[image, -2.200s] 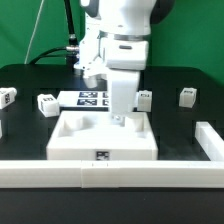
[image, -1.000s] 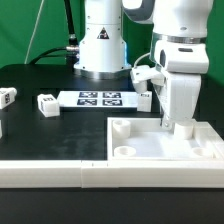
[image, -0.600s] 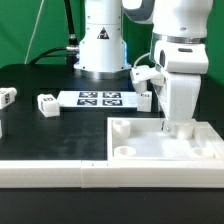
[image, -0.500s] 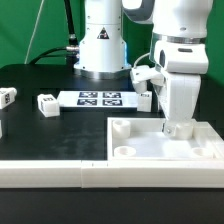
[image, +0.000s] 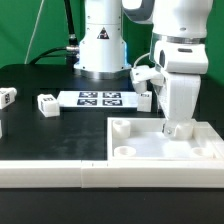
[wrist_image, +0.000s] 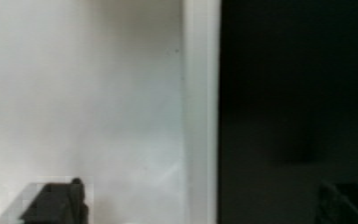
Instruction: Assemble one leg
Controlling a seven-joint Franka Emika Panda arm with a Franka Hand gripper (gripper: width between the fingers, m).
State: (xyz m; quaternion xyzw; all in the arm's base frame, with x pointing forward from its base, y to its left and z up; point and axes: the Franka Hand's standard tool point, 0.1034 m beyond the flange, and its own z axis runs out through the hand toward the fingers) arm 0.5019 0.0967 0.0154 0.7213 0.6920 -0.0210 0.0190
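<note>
The large white panel (image: 150,142) lies at the exterior view's right, against the front rail. My gripper (image: 180,128) stands low over the panel's far right part. In the wrist view my gripper (wrist_image: 202,202) is open. One dark fingertip (wrist_image: 55,203) is over the white panel (wrist_image: 87,90) and the other fingertip (wrist_image: 350,200) is over the black table, so the panel's edge lies between them. Three small white legs with tags lie on the table: one (image: 8,97) at the far left, one (image: 46,104) beside it, one (image: 145,99) behind the panel.
The marker board (image: 98,98) lies in the middle at the back. A long white rail (image: 60,175) runs along the table's front. The robot base (image: 100,45) stands behind the marker board. A partly cut-off white piece (image: 2,127) sits at the left edge.
The panel and my gripper have moved from the table's middle to the exterior view's right. Over the last second my gripper has opened.
</note>
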